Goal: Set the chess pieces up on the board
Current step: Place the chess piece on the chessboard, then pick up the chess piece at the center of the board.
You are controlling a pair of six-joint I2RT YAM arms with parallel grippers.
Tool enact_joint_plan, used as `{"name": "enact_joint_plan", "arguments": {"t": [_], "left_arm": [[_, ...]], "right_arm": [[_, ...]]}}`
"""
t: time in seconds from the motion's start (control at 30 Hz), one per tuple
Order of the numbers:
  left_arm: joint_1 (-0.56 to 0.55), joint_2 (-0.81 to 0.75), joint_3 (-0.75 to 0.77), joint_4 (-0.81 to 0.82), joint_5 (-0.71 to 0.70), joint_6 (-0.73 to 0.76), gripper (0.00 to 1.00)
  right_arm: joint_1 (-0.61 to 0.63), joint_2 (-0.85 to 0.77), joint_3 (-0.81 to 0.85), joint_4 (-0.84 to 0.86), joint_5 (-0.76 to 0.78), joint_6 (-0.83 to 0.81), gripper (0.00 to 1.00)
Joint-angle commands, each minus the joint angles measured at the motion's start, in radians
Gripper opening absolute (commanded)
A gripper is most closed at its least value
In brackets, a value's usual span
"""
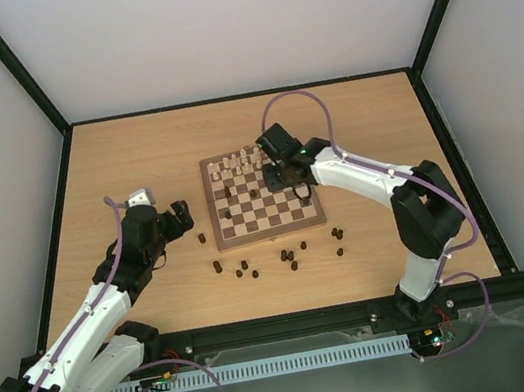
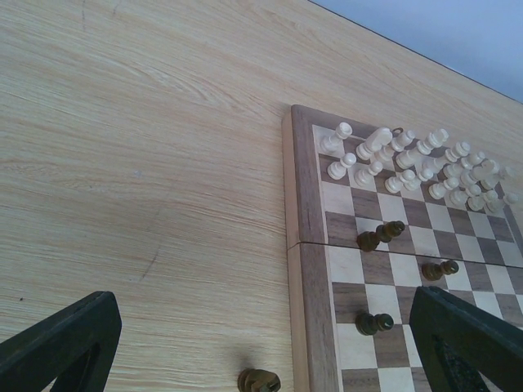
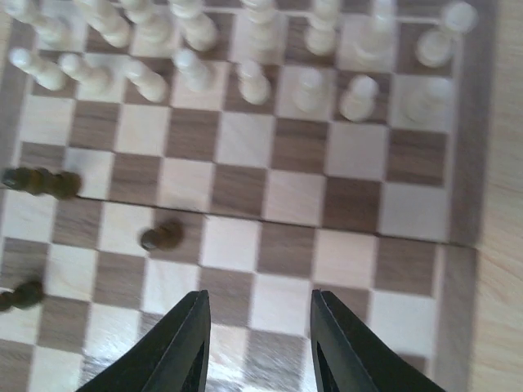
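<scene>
The board (image 1: 276,216) lies mid-table with cream pieces (image 1: 241,164) along its far rows. Three dark chess pieces (image 3: 161,237) rest on its left squares, standing upright; several more (image 1: 244,265) are scattered on the table in front of it. My right gripper (image 1: 286,173) hovers over the board's right half. In the right wrist view the right gripper (image 3: 257,296) is open above bare squares, holding nothing. My left gripper (image 1: 183,217) sits left of the board, wide open. One dark piece (image 2: 258,380) lies on the table between the left gripper's fingers (image 2: 73,343).
The wooden tabletop (image 1: 135,168) is fenced by a black frame and white walls. Loose dark pieces (image 1: 337,235) spread along the strip between the board's near edge and the arm bases. The board's raised border (image 2: 306,245) runs just right of the left gripper (image 2: 263,298).
</scene>
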Motion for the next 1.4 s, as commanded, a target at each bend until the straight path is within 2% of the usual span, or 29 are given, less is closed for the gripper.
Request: {"name": "enact_joint_plan", "arguments": {"t": [0.0, 0.33, 0.73, 0.97, 1.17, 1.37], "left_arm": [[-0.001, -0.013, 0.000, -0.015, -0.022, 0.000, 1.00], [0.002, -0.043, -0.002, -0.028, -0.031, 0.002, 0.99], [0.005, -0.056, -0.003, -0.029, -0.025, 0.004, 1.00], [0.005, -0.064, -0.004, -0.032, -0.025, 0.003, 0.99], [0.005, -0.067, -0.006, -0.032, -0.025, 0.003, 1.00], [0.006, -0.068, -0.006, -0.029, -0.020, 0.001, 0.99]], "right_arm": [[0.031, 0.112, 0.108, -0.058, -0.023, 0.000, 0.35], [0.090, 0.274, 0.275, -0.089, -0.037, 0.005, 0.35], [0.096, 0.347, 0.322, -0.113, -0.007, 0.012, 0.31], [0.095, 0.361, 0.323, -0.107, -0.003, 0.009, 0.23], [0.096, 0.383, 0.327, -0.103, -0.005, 0.006, 0.20], [0.096, 0.375, 0.322, -0.108, 0.010, 0.006, 0.08]]}}
